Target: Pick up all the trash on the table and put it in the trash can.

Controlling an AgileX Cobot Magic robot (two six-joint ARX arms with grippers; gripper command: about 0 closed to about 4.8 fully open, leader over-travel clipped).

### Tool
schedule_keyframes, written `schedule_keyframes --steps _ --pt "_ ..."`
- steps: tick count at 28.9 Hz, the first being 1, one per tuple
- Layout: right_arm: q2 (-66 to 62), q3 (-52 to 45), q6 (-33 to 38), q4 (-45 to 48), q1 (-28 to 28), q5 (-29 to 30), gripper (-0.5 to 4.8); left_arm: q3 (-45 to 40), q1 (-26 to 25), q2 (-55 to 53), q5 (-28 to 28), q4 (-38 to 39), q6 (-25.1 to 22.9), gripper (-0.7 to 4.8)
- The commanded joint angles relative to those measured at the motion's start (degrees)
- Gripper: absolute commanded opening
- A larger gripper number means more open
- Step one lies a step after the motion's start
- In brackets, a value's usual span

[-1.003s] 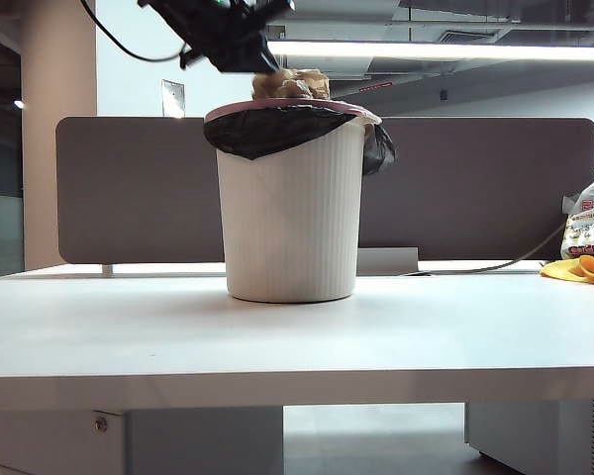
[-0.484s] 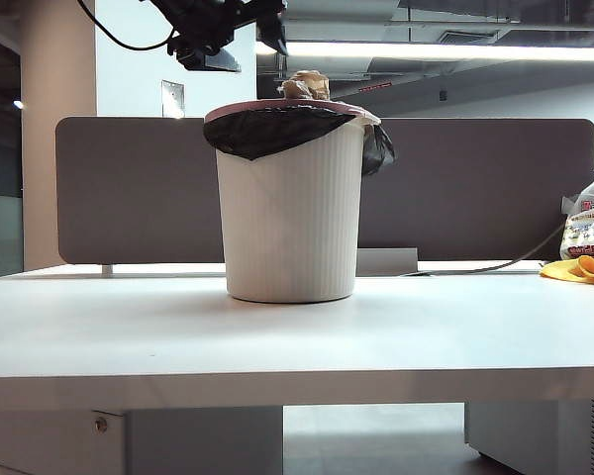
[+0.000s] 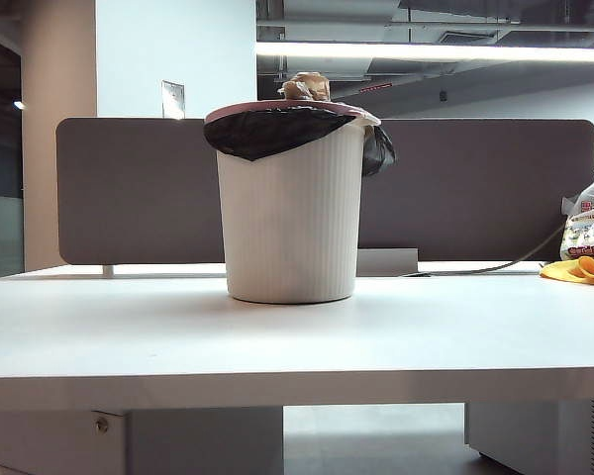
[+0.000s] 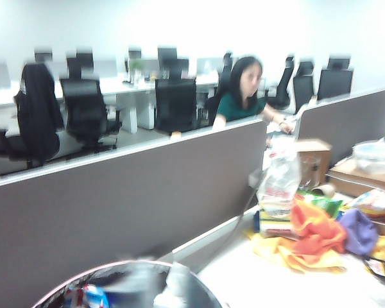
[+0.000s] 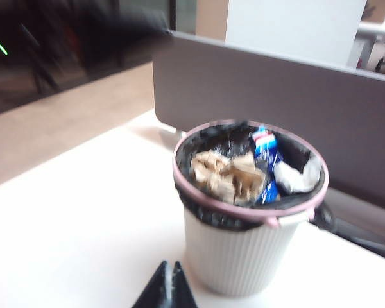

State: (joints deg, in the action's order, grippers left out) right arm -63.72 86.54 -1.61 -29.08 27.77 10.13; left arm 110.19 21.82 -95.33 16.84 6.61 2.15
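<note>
The right gripper, tips pressed together and empty, hangs near the trash can. The left gripper shows in no view, so I cannot tell its state. A second ago its arm stood over the rim with a wad, and it has since left the exterior view. The trash now lies heaped in the one can (separate wads cannot be counted). None shows on the one table, so the task looks done.

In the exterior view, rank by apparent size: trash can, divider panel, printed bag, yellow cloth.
1. Divider panel
2. Trash can
3. Printed bag, cut off by the frame edge
4. Yellow cloth, also cropped, so its place against the bag is unsure
</note>
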Motion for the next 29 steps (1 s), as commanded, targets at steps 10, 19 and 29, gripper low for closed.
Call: schedule_keyframes --steps 10,19,29 --pt "15.1 -14.8 0.2 -2.8 0.0 -1.7 -0.04 -10.4 0.0 25.2 -6.8 33.2 -6.0 -0.05" --pt "25.7 -34.1 6.3 3.2 0.0 -2.3 -0.04 -36.8 0.0 54.2 -8.5 33.1 -6.0 -0.06" --pt "36.5 -61.1 7.4 27.9 0.0 -4.0 -0.04 -69.2 0.0 84.4 -8.6 25.0 3.1 -0.06"
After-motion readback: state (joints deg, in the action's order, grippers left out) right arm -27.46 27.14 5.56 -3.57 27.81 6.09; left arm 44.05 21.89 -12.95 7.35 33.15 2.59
